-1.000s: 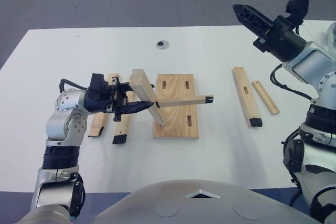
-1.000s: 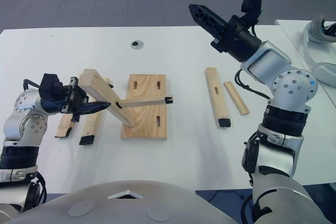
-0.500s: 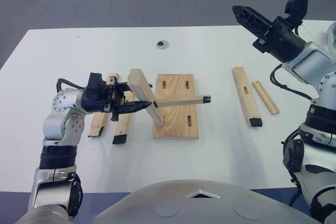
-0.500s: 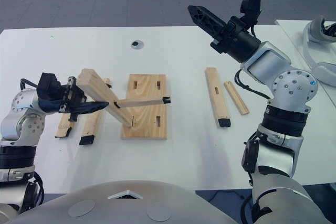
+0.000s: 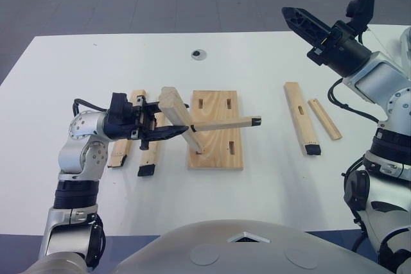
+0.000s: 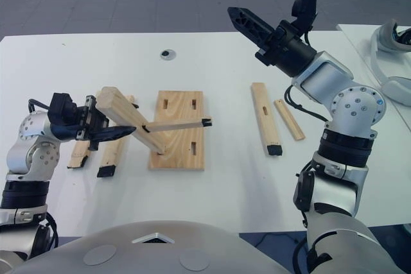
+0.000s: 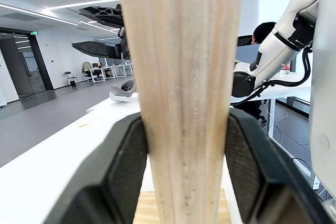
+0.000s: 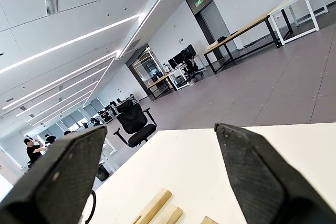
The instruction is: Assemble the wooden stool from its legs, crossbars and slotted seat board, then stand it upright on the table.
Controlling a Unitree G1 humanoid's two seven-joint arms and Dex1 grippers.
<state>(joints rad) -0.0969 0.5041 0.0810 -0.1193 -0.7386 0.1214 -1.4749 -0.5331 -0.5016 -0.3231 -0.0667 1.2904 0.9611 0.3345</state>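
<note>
My left gripper (image 5: 164, 132) is shut on a thick wooden leg (image 5: 178, 119), held tilted with its lower end on the slotted seat board (image 5: 216, 156). A thin crossbar (image 5: 225, 124) with a black tip sticks out of that leg to the right, above the board. In the left wrist view the leg (image 7: 181, 51) sits between the black fingers (image 7: 126, 166). Two more legs (image 5: 149, 157) lie left of the board. A long leg (image 5: 300, 117) and a short crossbar (image 5: 324, 119) lie to its right. My right gripper (image 8: 160, 128) is open, raised over the table's far right (image 5: 302, 20).
The white table (image 5: 96, 68) has a small black grommet (image 5: 199, 54) near its far edge. A second table on the right carries a white headset (image 6: 395, 33). Bare tabletop lies between the board and the right-hand parts, and along the front edge.
The left gripper, holding the leg and crossbar, swung slightly left and then came back right. The right gripper drifted a little to the left, still raised.
</note>
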